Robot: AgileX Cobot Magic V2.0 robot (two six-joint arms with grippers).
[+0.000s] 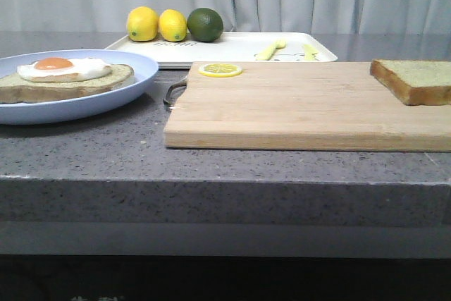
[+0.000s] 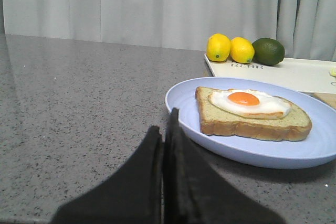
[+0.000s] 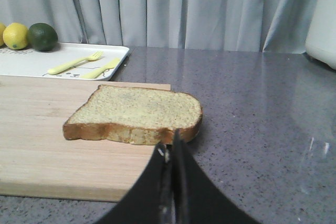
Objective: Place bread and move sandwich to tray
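Observation:
The bread lies flat on the right end of the wooden cutting board; it also shows in the right wrist view. The sandwich, one slice topped by a fried egg, lies on the light blue plate at the left, seen too in the left wrist view. The white tray stands behind the board. My left gripper is shut and empty, close to the plate's rim. My right gripper is shut and empty, just short of the bread. Neither gripper shows in the front view.
Two lemons and a lime stand on the tray's left part, with a yellow fork and spoon on its right. A lemon slice lies on the board's far left corner. A white appliance stands far right.

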